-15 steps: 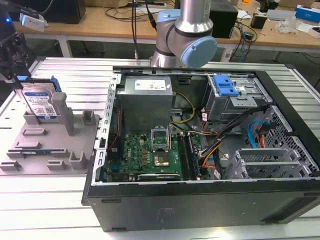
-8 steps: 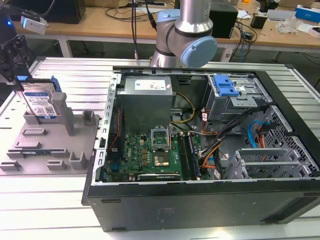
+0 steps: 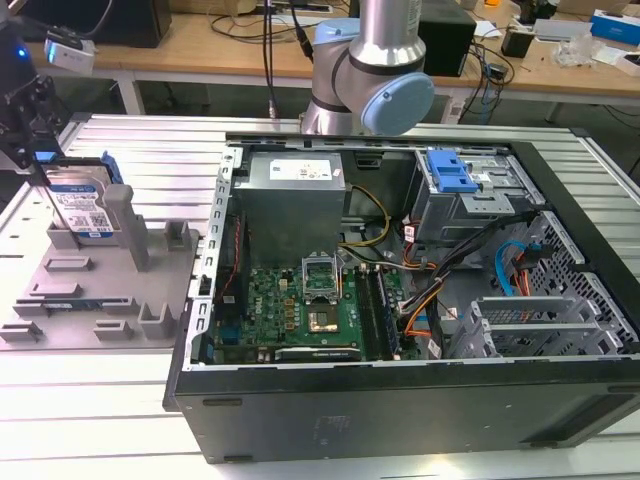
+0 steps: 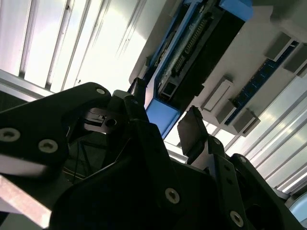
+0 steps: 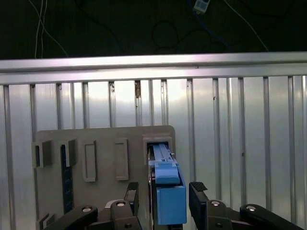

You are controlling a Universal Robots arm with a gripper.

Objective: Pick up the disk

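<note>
**While my jaws stand apart, the disk sits between them**

Because my gripper [image 5: 164,197] is unclenched, I hold nothing at this moment. In both wrist views one finger stands on each side of the disk [image 5: 161,154], and a sliver of gap shows on each side, so I judge that I touch nothing. The disk stands on edge, its blue-railed narrow edge toward me. That edge runs straight away from me between my fingers [image 5: 197,190], so its length lies across the line along which they would close. Its broad faces look outward at the pads. The second wrist view shows the blue end of the disk [image 4: 163,119] lying in the space between my fingers [image 4: 192,128].

Beyond, the disk is seated in a slot of the grey fixture [image 5: 103,136], which lies flat on the ribbed metal table [image 5: 249,143]. In the exterior view my gripper [image 3: 35,115] hangs just above the disk [image 3: 82,208] at that view's left. The open computer case [image 3: 400,300] lies well apart, toward its right.
</note>
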